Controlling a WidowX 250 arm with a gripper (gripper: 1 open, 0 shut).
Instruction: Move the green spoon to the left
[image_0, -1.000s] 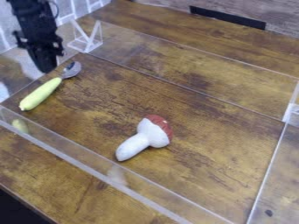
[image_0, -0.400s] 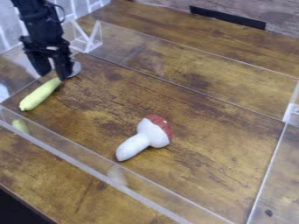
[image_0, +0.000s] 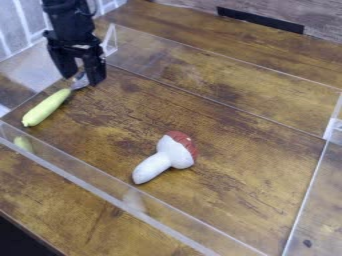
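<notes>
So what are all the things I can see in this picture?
yellow-green plastic-handled spoon: one, yellow-green handle with its silver bowl mostly hidden behind the gripper, lying at the left inside the clear tray
toy mushroom: one, white stem and red cap, lying on its side near the middle of the tray
clear plastic tray: one, see-through walls, sitting on the table
brown wooden table: one, brown planks, under everything
white wire rack: one, white, top left behind the gripper
black robot gripper: one, black, jaws open, pointing down at the spoon's bowl end
</notes>
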